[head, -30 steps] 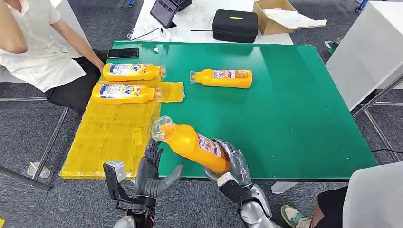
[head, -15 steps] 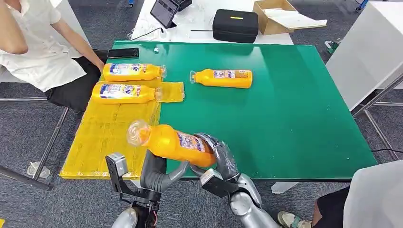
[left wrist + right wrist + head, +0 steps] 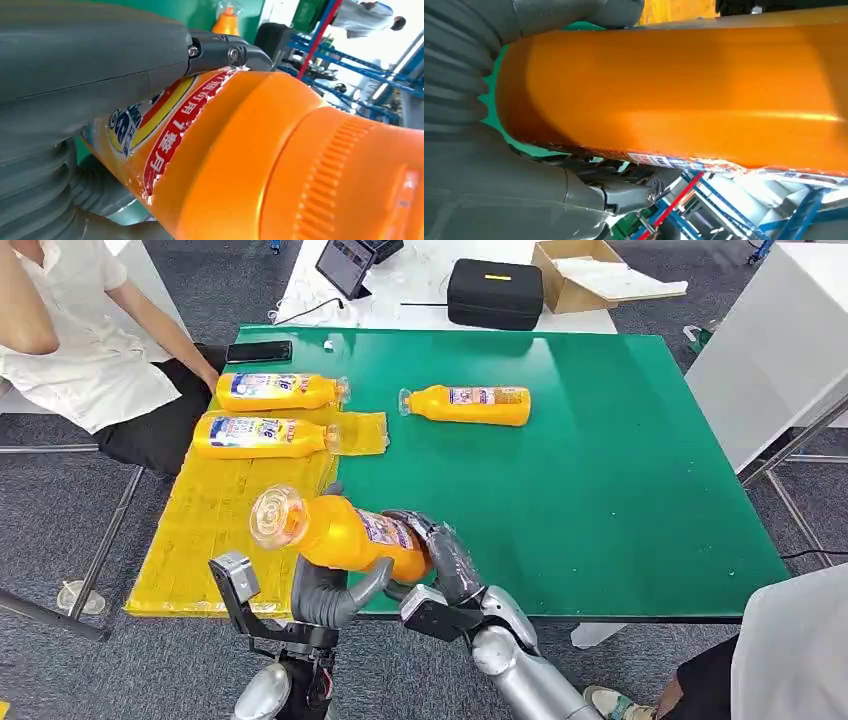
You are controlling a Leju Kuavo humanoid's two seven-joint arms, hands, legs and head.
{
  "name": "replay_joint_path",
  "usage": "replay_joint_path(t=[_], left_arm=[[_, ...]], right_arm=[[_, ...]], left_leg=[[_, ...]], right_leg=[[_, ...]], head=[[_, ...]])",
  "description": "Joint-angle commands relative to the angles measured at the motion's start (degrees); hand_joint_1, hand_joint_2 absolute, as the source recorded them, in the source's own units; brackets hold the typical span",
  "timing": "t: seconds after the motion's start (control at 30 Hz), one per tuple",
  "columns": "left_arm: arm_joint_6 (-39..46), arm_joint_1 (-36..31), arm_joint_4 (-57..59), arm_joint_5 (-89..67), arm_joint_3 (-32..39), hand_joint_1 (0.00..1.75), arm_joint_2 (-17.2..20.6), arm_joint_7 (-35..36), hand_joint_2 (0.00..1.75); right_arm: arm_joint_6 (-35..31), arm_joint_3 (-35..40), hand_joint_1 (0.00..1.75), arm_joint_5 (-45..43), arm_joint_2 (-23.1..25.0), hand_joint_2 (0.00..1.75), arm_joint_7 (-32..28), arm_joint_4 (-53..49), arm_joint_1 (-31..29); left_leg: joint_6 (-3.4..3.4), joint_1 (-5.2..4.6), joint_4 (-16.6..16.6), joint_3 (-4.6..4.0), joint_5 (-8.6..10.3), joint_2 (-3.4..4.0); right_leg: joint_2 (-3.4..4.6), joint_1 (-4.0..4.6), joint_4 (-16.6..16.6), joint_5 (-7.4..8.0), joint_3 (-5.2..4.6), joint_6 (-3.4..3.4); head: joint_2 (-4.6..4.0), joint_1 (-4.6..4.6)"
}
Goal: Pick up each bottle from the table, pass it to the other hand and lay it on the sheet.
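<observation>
A robot is standing at a green desk [image 3: 600, 490], caught in the middle of a hand-over. The right hand [image 3: 440, 558] is gripping the base end of an orange bottle [image 3: 345, 532], holding it lying over the desk's near edge at about 6 o'clock, with its clear cap pointing toward 9 o'clock. The left hand [image 3: 325, 592] is cupping the bottle's middle from below, thumb and fingers still open, not closed round it, so only the right hand is gripping the bottle.

Judging by this, the pass from right hand to left is under way. The next move is calling for the left hand to grip firmly before the right lets go, then to carry the bottle toward 9 o'clock and lay it down on the yellow sheet [image 3: 230, 530].

Two bottles [image 3: 270, 412] are already lying on the sheet at about 10 o'clock, caps pointing toward 3 o'clock. A fourth bottle [image 3: 470, 404] is lying on bare desk at 12 o'clock, waiting. All are capped and appear full of orange liquid
</observation>
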Motion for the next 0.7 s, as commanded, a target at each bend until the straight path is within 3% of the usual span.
replay_joint_path(t=[0.03, 0.07, 0.1, 0.13, 0.2, 0.27, 0.4, 0.43, 0.47, 0.6, 0.63, 0.7], left_arm=[[1.1, -2.8, -0.1, 1.9, 0.9, 0.61, -0.4, -0.5, 1.75], [1.4, -2.4, -0.9, 1.8, 0.6, 1.48, -0.3, -0.6, 1.75], [1.6, -2.3, -1.1, 1.7, 0.5, 1.48, -0.3, -0.7, 1.75], [2.6, -2.2, -1.1, 1.4, 0.6, 1.75, -0.2, -1.3, 1.75], [3.1, -2.3, -0.5, 0.8, 0.7, 1.75, 0.3, -2.3, 1.75], [3.5, -2.3, -0.2, -0.4, 0.9, 1.75, 0.6, -3.6, 1.75], [1.9, -2.3, 0.2, -0.5, 0.9, 1.75, 0.9, -3.5, 1.75], [1.8, -2.2, 0.2, -0.5, 1.0, 1.75, 0.9, -3.5, 1.75], [1.8, -1.9, 0.0, -0.6, 1.3, 1.75, 0.9, -3.5, 1.75], [2.5, -1.6, -1.0, -2.3, 1.8, 1.75, 1.3, -3.9, 1.75], [3.6, -1.6, -1.0, -3.4, 2.2, 1.75, 1.4, -3.9, 1.75], [3.6, -1.5, -1.0, -3.4, 2.5, 1.75, 1.4, -3.9, 1.75]], right_arm=[[2.7, 5.7, 1.75, -0.4, -1.6, 1.75, 0.6, 3.7, -1.7], [3.2, 5.9, 1.75, -0.5, -1.9, 1.75, 0.7, 2.9, -0.8], [3.7, 6.0, 1.75, -0.9, -1.9, 1.75, 0.8, 2.8, -0.3], [5.8, 5.5, 1.75, -3.1, -1.4, 1.75, 0.3, 3.2, -0.2], [6.1, 5.8, 1.75, -3.1, -0.2, 1.75, -0.3, 5.4, -1.2], [6.2, 6.4, 1.55, -2.8, 0.5, 1.75, -0.4, 6.9, -1.9], [6.4, 6.3, 1.36, -3.5, 1.1, 1.75, -1.0, 7.8, -2.1], [6.0, 6.2, 0.84, -3.5, 1.2, 1.75, -1.1, 7.5, -1.7], [4.9, 6.0, 0.09, -2.9, 1.2, 1.75, -0.5, 7.1, -1.2], [4.7, 6.5, 0.0, -2.5, 1.1, 1.75, -0.2, 7.2, 0.1], [4.4, 6.5, 0.0, -2.4, 1.0, 0.0, -0.4, 7.1, 0.5], [4.1, 6.5, 0.0, -2.3, 0.8, 0.0, -0.5, 7.2, 0.8]], left_leg=[[0.02, 0.01, 0.0, 0.12, -0.03, 0.01], [0.04, 0.0, 0.0, 0.2, -0.06, 0.01], [0.02, 0.0, 0.0, 0.12, -0.03, -0.02], [0.03, 0.0, 0.0, 0.27, -0.09, -0.02], [0.03, 0.0, 0.0, 0.19, -0.06, -0.06], [0.02, 0.0, -0.1, 0.32, -0.09, 0.08], [0.01, 0.01, -0.1, 0.23, -0.05, 0.05], [0.01, 0.0, 0.0, 0.17, -0.03, 0.02], [0.02, 0.0, -0.1, 0.28, -0.06, 0.03], [0.02, 0.0, -0.1, 0.17, -0.04, 0.02], [0.03, 0.0, -0.1, 0.35, -0.09, -0.01], [0.02, 0.0, -0.1, 0.24, -0.07, 0.04]], right_leg=[[-0.05, 0.03, 0.0, -0.03, 0.13, -0.07], [-0.06, 0.03, 0.0, -0.07, 0.21, -0.1], [-0.07, 0.02, 0.0, -0.04, 0.14, -0.06], [-0.11, 0.04, 0.0, -0.11, 0.29, -0.11], [-0.13, 0.03, 0.0, -0.09, 0.22, -0.08], [0.0, 0.03, -0.1, -0.08, 0.28, -0.12], [-0.04, 0.04, -0.1, -0.05, 0.21, -0.1], [-0.05, 0.03, 0.0, -0.04, 0.15, -0.08], [-0.07, 0.04, 0.0, -0.07, 0.26, -0.12], [-0.05, 0.02, 0.0, -0.05, 0.16, -0.08], [-0.11, 0.04, -0.1, -0.11, 0.34, -0.12], [-0.04, 0.02, -0.1, -0.07, 0.22, -0.09]], head=[[0.02, 0.0], [0.0, 0.0], [0.0, 0.0], [0.0, -0.02], [0.0, -0.02], [0.0, -0.02], [0.0, 0.0], [0.0, 0.0], [0.0, 0.0], [0.0, 0.0], [0.0, 0.0], [0.0, -0.02]])
